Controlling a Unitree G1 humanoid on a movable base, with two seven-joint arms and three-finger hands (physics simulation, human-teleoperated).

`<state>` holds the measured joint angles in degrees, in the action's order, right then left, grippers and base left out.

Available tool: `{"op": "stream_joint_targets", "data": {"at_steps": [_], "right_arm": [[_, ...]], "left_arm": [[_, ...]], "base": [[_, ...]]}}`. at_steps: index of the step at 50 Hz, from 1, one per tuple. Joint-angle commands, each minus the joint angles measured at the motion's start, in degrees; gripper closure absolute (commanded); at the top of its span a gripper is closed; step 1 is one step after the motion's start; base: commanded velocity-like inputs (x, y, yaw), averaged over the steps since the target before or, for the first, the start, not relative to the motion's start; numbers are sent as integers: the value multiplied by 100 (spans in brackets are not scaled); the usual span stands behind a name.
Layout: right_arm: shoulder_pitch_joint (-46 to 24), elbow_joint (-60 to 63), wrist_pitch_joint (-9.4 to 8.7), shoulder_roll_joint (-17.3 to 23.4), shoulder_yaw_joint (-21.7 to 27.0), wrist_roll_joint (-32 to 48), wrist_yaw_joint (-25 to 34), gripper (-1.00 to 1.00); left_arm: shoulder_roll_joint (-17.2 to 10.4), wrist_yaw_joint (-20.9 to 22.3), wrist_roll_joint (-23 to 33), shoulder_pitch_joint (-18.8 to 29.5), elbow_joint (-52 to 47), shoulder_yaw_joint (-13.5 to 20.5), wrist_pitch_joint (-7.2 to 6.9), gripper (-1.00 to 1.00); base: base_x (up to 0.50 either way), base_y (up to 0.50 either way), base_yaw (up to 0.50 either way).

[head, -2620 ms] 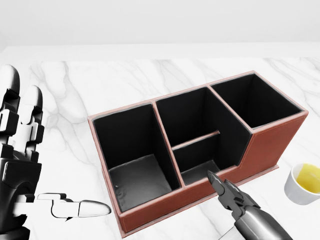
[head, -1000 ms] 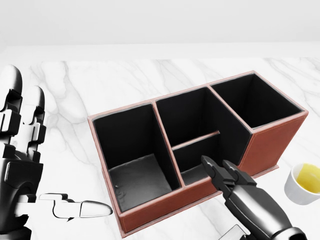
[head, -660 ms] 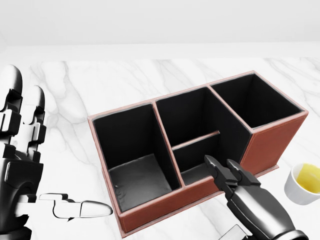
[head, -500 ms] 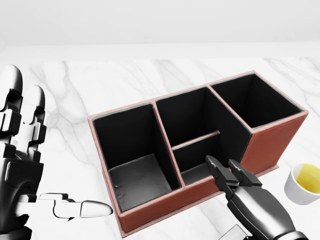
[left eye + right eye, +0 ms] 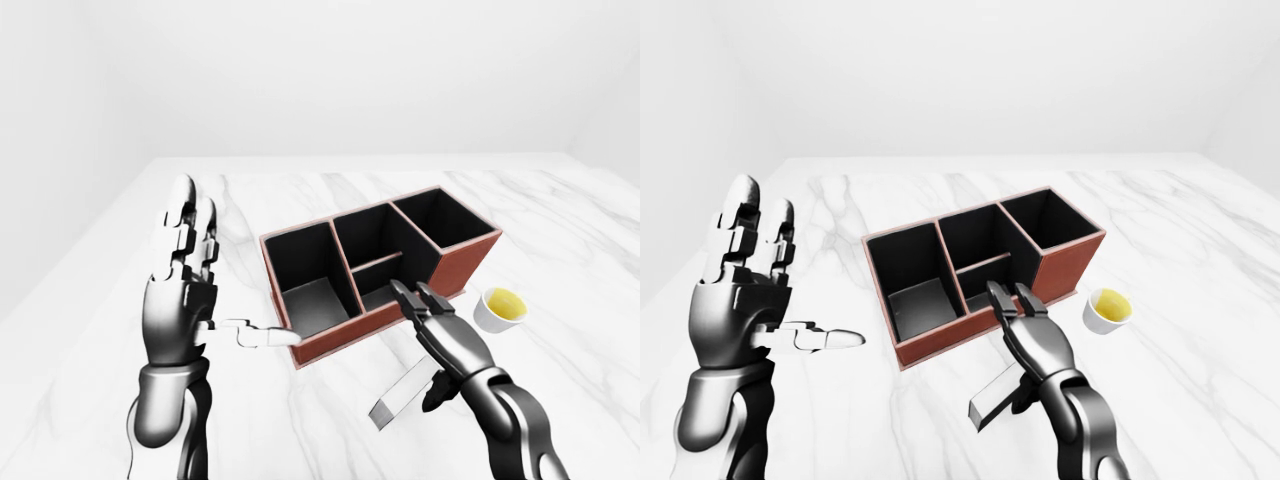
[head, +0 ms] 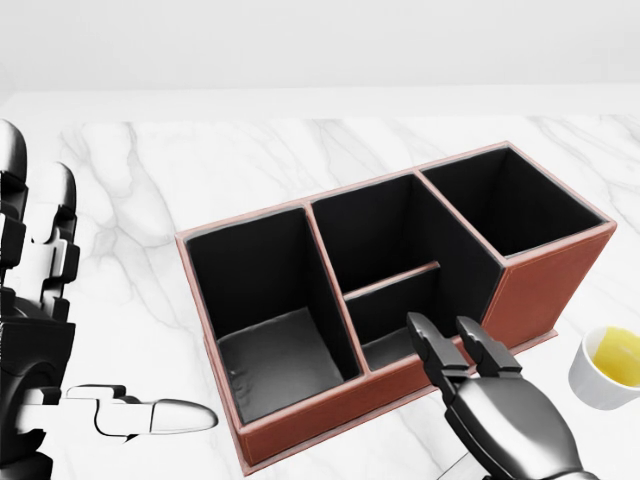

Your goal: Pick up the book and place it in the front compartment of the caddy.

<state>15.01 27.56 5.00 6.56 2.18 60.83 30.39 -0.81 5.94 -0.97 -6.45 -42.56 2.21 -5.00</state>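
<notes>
The book [image 5: 403, 393] lies flat on the table [image 5: 600, 300], right under the right hand [image 5: 440, 335]. Its long side points up toward the box [image 5: 375, 265]. That hand's fingers are stretched out, holding nothing. The left hand [image 5: 180, 300] is open too, far off

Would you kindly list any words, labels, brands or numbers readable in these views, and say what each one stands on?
None can be read.
The caddy has plain brown walls and black insides.
The book under the right hand shows a blank grey face.
The white cup carries no mark.
The left hand bears no lettering.
</notes>
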Motion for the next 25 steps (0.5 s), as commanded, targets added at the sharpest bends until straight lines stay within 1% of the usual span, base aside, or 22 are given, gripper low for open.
{"op": "stream_joint_targets", "data": {"at_steps": [1, 10, 15, 18, 25], "right_arm": [[120, 55, 0, 1, -171, 370, -280, -100], [276, 101, 0, 24, -316, 608, -484, -100], [299, 168, 0, 11, -471, 647, -487, -100], [306, 145, 0, 13, -565, 769, -615, -100], [379, 237, 0, 64, -770, 819, -695, -100]], "left_arm": [[-4, 18, -25, 11, -97, 60, 0, -100], [-8, 40, -48, 30, -203, 112, 0, -100], [-14, 56, -74, 45, -270, 168, 0, -100], [-11, 61, -92, 66, -275, 199, 0, -100], [-15, 60, -87, 69, -270, 200, 0, -100]], "base": [[0, 0, 0], [0, 0, 0], [0, 0, 0], [0, 0, 0], [0, 0, 0]]}}
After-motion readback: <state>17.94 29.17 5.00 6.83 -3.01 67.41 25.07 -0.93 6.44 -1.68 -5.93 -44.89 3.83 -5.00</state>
